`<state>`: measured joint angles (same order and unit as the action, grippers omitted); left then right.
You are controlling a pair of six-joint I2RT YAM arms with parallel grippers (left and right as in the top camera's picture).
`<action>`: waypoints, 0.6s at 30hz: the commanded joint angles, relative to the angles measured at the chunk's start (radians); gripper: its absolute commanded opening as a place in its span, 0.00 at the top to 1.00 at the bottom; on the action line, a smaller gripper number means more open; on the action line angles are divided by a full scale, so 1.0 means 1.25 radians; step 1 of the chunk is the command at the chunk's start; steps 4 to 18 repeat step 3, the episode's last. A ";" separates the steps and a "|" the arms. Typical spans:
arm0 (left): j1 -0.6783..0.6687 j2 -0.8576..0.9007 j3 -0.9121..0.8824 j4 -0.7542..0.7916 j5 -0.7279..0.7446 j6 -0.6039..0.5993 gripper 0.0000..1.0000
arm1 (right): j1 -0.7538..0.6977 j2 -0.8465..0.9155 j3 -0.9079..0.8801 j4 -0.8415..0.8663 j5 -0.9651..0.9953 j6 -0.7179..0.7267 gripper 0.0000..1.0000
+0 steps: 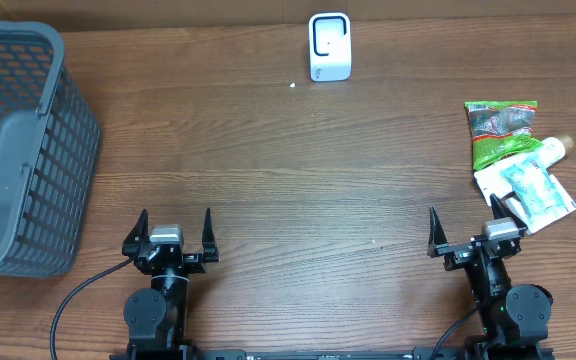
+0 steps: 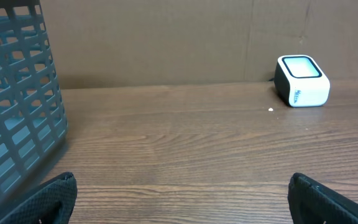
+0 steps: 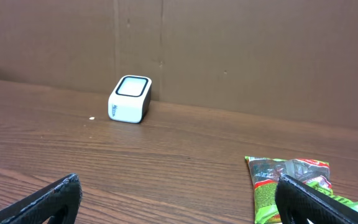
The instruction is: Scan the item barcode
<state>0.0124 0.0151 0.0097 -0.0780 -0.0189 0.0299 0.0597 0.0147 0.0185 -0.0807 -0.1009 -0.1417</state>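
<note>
Green foil packet, flat and crinkled, lies in a small pile at far right of the wood-grain table; grey lattice plastic basket left; white rounded-cube scanner rear; left gripper and right gripper fingers spread, empty.

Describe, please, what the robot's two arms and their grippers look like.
The left arm and right arm are black with rounded joint housings. The left gripper and right gripper each carry two black pointed fingers beside a small light grey block. A thin black cable loops from the left gripper. Close up, the fingers look matt and textured.
</note>
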 commanded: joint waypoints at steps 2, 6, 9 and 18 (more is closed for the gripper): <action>-0.006 -0.009 -0.004 0.003 -0.005 0.015 0.00 | 0.004 -0.009 -0.009 0.004 -0.004 0.002 0.00; -0.006 -0.009 -0.004 0.003 -0.005 0.015 0.00 | 0.004 -0.009 -0.009 0.004 -0.004 0.002 0.00; -0.006 -0.009 -0.004 0.003 -0.005 0.015 0.00 | 0.004 -0.009 -0.009 0.004 -0.004 0.002 0.00; -0.006 -0.009 -0.004 0.003 -0.005 0.015 0.00 | 0.004 -0.009 -0.009 0.004 -0.004 0.002 0.00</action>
